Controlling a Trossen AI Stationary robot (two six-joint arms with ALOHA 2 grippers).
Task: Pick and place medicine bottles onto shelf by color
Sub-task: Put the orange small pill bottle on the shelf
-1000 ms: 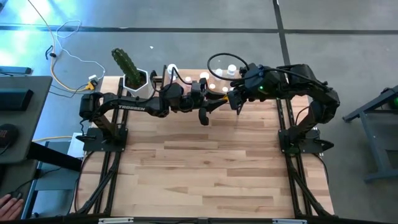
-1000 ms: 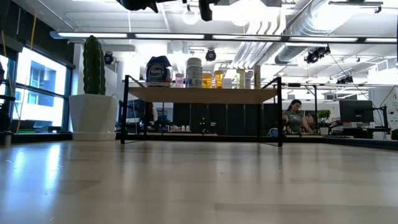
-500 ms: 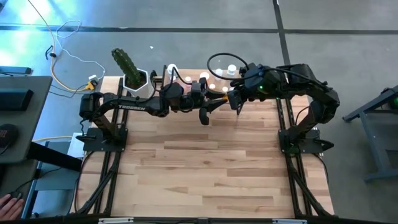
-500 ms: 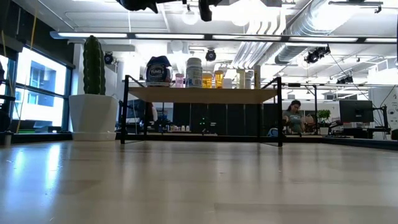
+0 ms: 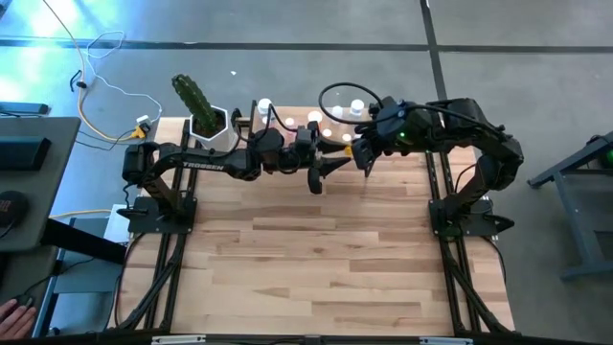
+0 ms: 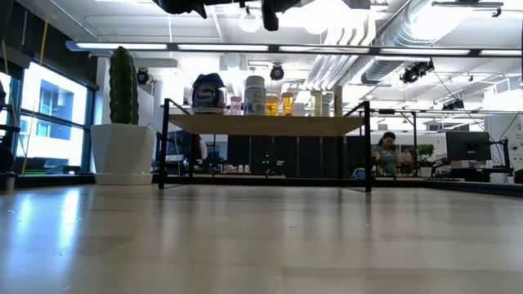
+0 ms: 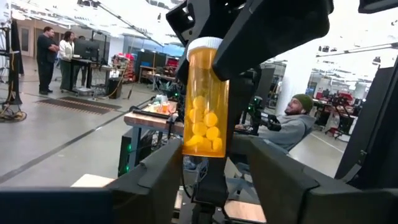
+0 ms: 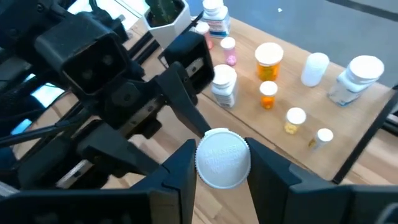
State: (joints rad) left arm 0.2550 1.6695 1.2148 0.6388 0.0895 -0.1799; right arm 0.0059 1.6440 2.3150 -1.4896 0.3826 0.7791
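Bottle: clear orange plastic, glossy; cap white, finely ribbed.
Shelf: pale wood top, thin black metal legs.
Table: light planks, soft sheen.
Fingers: dark, matt, probably plastic.
Pot: white, smooth.

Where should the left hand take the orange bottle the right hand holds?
Take the orange bottle by its lower body, below the white cap, closing from both sides. It hangs upright, the right hand clamped just below the cap, its straight lower body bare between the left hand's open fingers.
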